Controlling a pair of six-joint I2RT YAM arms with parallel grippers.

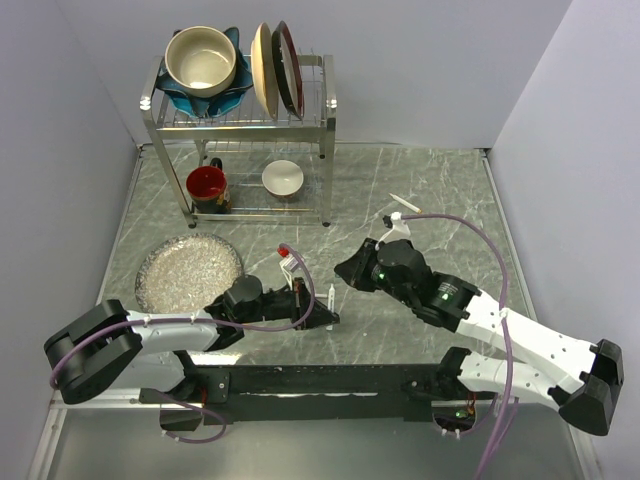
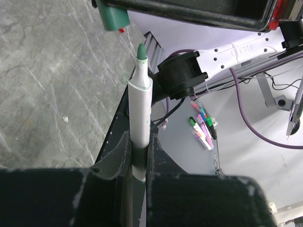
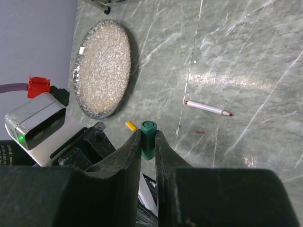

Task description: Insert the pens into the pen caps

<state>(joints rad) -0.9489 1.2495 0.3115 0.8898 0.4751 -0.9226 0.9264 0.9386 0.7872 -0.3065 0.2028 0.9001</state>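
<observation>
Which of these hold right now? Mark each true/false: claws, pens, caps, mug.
1. The left claw grips a green-tipped pen. True.
2. The right claw holds a red cap. False: it pinches a green cap.
3. The green cap is already on the green-tipped pen. False: the pen's tip is bare and the cap is apart from it, in the right claw.
4. A red-tipped pen lies flat on the table. True.
5. The red mug sits on the top shelf of the rack. False: it stands below the top shelf, near a white bowl.
</observation>
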